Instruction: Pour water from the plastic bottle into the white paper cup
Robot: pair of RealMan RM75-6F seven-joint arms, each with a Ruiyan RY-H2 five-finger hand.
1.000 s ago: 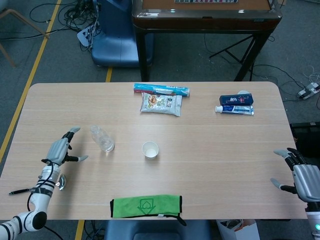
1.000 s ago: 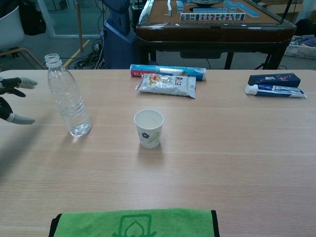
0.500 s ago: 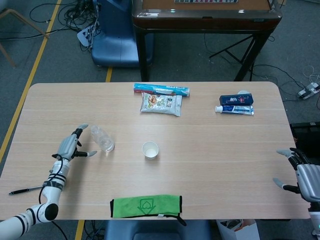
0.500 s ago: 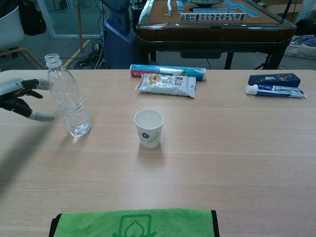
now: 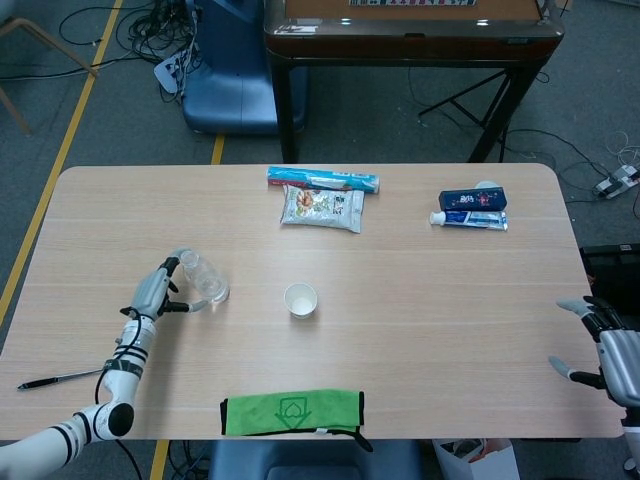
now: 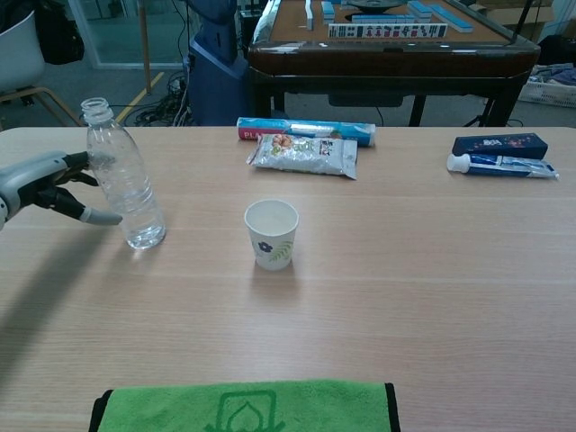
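The left hand has its fingers spread apart and reaches the side of the plastic bottle without gripping it; the uncapped bottle stands upright on the surface; the white paper cup stands near it, to the right; the right hand hangs open, holding nothing, at the far right edge.

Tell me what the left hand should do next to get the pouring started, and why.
Probably close the fingers around the bottle. The left hand is right beside it with fingers spread on either side, at or near its wall, but it does not look wrapped around it yet. The bottle stands upright with no cap, and the cup waits empty to its right, so a firm grip comes before any lift.
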